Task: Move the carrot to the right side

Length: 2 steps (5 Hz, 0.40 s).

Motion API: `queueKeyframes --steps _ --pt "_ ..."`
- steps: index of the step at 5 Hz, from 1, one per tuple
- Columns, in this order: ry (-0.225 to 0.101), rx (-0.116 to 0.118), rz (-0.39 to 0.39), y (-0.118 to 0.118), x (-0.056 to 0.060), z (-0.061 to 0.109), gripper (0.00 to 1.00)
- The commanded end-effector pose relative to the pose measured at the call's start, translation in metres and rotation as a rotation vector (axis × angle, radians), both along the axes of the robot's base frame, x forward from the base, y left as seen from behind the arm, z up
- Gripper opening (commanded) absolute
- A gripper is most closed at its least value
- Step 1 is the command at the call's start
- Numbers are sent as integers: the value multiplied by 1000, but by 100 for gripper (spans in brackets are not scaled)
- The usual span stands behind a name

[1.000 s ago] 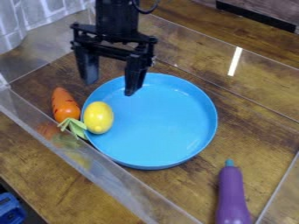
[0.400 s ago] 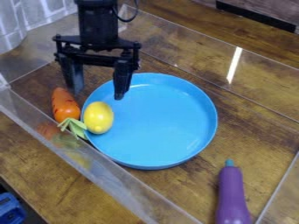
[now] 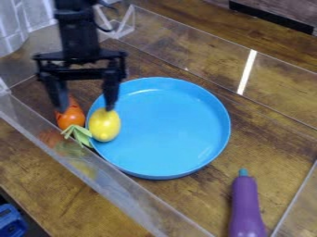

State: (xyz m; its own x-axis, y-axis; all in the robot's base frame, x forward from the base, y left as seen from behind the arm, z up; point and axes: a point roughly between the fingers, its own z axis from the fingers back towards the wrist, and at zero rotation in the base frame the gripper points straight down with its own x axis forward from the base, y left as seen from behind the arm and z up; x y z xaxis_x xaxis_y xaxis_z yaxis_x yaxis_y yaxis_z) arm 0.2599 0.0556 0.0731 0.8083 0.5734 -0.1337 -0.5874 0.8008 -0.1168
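The orange carrot (image 3: 70,118) lies on the wooden table left of the blue plate (image 3: 186,130), its green top (image 3: 78,135) pointing toward the near edge. A yellow lemon (image 3: 104,124) rests on the plate's left rim, touching the carrot's leaves. My black gripper (image 3: 82,97) hangs pointing down just above the carrot, open wide, one finger (image 3: 54,93) to the carrot's left and the other (image 3: 110,93) over the lemon. The carrot's upper end is partly hidden behind the fingers.
A purple eggplant (image 3: 246,207) lies at the front right of the table. Clear plastic walls (image 3: 124,190) fence the work area along the near and left sides. Bare wood shows behind and to the right of the plate.
The gripper has moved left and lower, from over the plate's back-left rim to above the carrot, and has rolled about its own axis. It stayed open. The objects have not moved.
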Motion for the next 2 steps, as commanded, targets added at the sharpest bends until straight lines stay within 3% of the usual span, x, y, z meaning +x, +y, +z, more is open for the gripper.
queueKeyframes --steps 1,2 --pt "-85 -8 101 26 -4 14 100" --pt "-114 -21 135 42 -3 10 100"
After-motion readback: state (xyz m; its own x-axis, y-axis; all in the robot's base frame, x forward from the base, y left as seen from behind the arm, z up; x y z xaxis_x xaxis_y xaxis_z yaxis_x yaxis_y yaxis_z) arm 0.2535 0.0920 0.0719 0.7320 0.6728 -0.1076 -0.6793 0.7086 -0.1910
